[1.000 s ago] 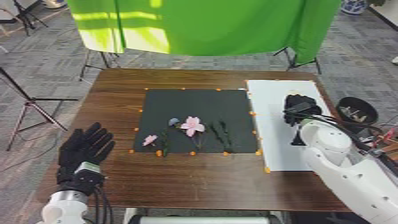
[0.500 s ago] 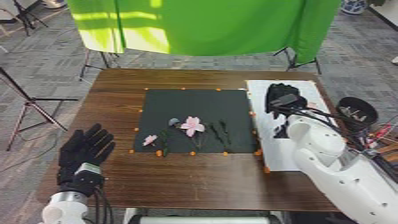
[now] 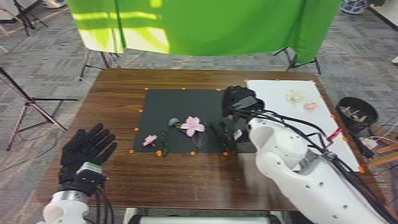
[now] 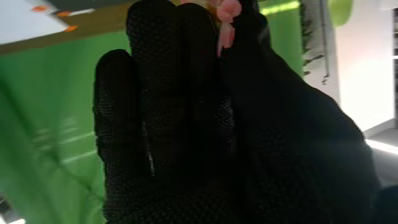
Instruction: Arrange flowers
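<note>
A pink flower [image 4: 228, 12] is pinched among the fingertips of the right robot hand [image 3: 238, 102], over the right part of the black mat [image 3: 167, 105]; in the wrist view one slender petal points back along the fingers toward the palm, but which way its stem runs I cannot tell. The fingers of this robot hand [image 4: 169, 115] lie close together, nearly parallel, and in the head view they point away from the robot, the white forearm slanting in from the near right. On the mat, a larger pink flower [image 3: 191, 126] has its stem toward the robot, with a small pink flower [image 3: 150, 140] to its left. The wrist and cables hide part of the mat's right side and the white sheet [image 3: 275, 107] — that sheet bears a cream flower [image 3: 294, 95]. The left robot hand [image 3: 87, 145], fingers extended, is over the worktop [image 3: 178, 185].
</note>
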